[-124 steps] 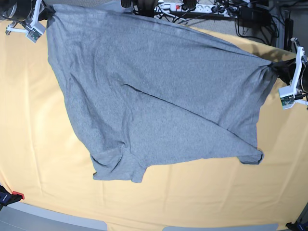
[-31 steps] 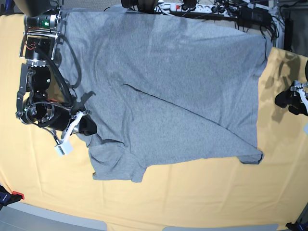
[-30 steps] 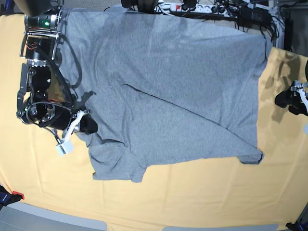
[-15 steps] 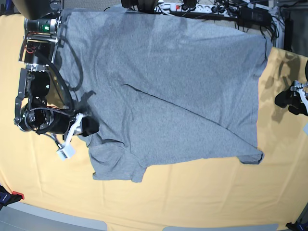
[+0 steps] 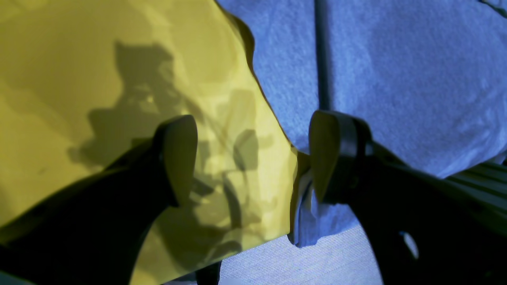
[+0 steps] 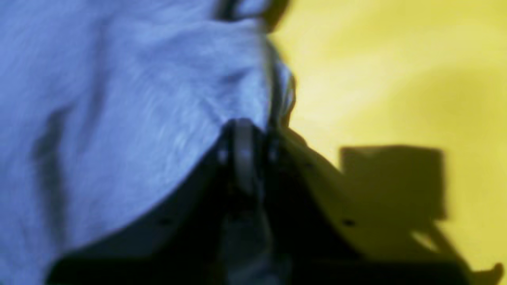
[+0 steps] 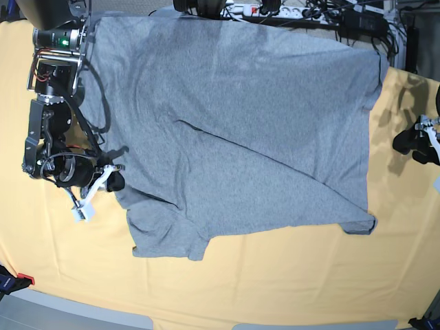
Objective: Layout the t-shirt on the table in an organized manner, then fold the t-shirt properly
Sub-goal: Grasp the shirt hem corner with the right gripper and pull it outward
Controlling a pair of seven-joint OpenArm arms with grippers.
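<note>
right gripper (image 7: 115,181) pinches the left edge of the heather-grey t-shirt (image 7: 234,124). left gripper (image 5: 253,158) gapes wide, empty, over the creased yellow desk (image 7: 275,282).

You've got the t-shirt (image 7: 234,130) spread flat on the surface (image 7: 289,275), filling the far middle, its far edge past the surface's far rim. Right end effector (image 7: 115,181) sits at the shirt's left edge, pinching the hem there. Left end effector (image 7: 412,143) is at far right, high above bare surface, apart from the shirt's right edge.
</note>
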